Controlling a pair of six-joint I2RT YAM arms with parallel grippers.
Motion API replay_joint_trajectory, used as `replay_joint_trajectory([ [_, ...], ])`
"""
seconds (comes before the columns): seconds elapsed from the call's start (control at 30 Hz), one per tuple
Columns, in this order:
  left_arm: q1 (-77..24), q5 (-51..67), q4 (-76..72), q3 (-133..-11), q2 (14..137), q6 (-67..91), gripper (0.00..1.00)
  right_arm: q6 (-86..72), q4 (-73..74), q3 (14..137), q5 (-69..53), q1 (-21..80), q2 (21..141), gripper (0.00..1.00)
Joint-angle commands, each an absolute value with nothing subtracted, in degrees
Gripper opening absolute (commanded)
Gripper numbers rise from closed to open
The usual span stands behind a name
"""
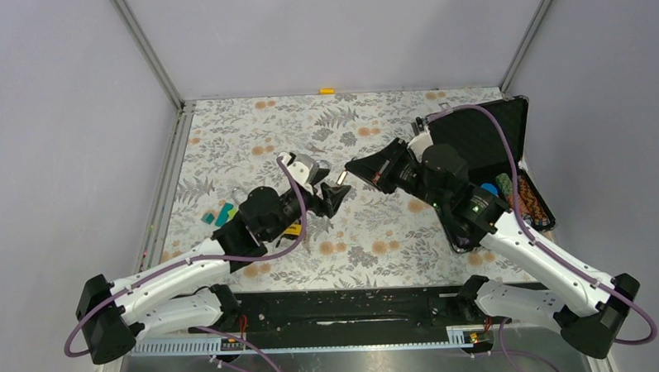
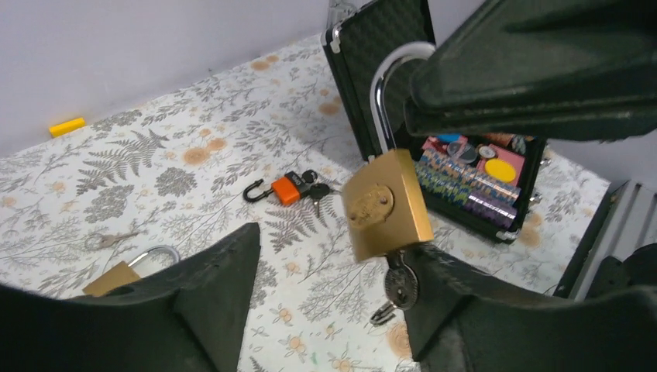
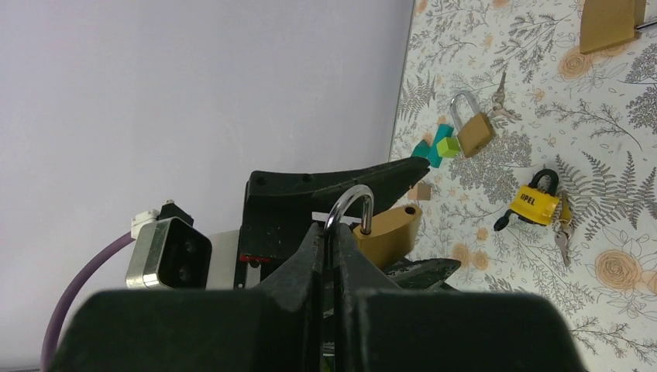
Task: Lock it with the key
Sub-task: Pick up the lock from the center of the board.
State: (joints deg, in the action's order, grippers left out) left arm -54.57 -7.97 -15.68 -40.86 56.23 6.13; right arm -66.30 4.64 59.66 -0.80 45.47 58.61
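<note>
Above the middle of the table (image 1: 250, 131), the right gripper (image 3: 331, 232) is clamped on the shackle (image 2: 381, 85) of the brass padlock (image 2: 387, 203), which hangs in the air. The key (image 2: 400, 285) sits in its underside, and the left gripper (image 1: 336, 192) brackets it with jaws apart. The next move, as I judge it, is to close the left gripper on the padlock so the right can let go and regrip.

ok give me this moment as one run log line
step: key not yet gripped | right gripper: shut on padlock shackle, held aloft | left gripper: open, jaws flanking key in padlock
</note>
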Motion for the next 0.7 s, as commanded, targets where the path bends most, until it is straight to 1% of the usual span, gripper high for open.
replay_joint_trajectory([
  [0.0, -55.8, -7.7, -22.3, -41.9, 55.3, 5.5, 0.7, -66.2, 0.7, 58.1, -1.4, 45.3, 55.8, 0.0],
  [0.1, -57.8, -10.3, -22.4, -42.1, 55.8, 4.6, 0.72, -66.2, 0.6, 57.2, -1.4, 45.3, 55.1, 0.0],
  [0.13, -58.3, -10.4, -22.6, -41.9, 55.9, 4.4, 0.7, -66.5, 0.6, 57.0, -1.4, 45.3, 54.9, 0.0],
  [0.2, -59.1, -11.2, -22.8, -42.0, 56.3, 4.5, 0.62, -66.5, 0.6, 56.5, -1.6, 45.3, 54.4, 0.0],
  [0.33, -60.2, -12.1, -23.4, -42.2, 56.4, 5.6, 0.52, -66.3, 0.6, 56.0, -1.7, 45.3, 53.5, 0.0],
  [0.37, -60.3, -12.1, -23.3, -42.5, 56.5, 6.0, 0.47, -66.2, 0.6, 55.8, -1.6, 45.2, 53.3, 0.0],
  [0.43, -60.7, -13.3, -22.2, -43.7, 56.9, 7.2, 0.21, -66.0, 0.6, 55.3, -1.7, 45.1, 52.9, 0.0],
  [0.47, -60.9, -14.4, -20.7, -44.7, 57.1, 8.0, 0.1, -65.5, 0.6, 55.2, -1.8, 45.0, 52.5, 0.0],
  [0.5, -61.0, -14.9, -19.3, -45.8, 57.6, 8.4, 0.02, -64.8, 0.6, 55.2, -1.9, 44.9, 52.3, 0.0],
  [0.53, -61.0, -15.2, -18.1, -46.6, 58.0, 8.5, 0.0, -63.9, 0.6, 55.5, -2.1, 44.8, 52.1, 0.0],
  [0.67, -61.0, -15.7, -14.3, -49.5, 58.3, 9.0, 0.0, -58.6, 0.6, 55.5, -5.3, 43.9, 50.7, 0.01],
])
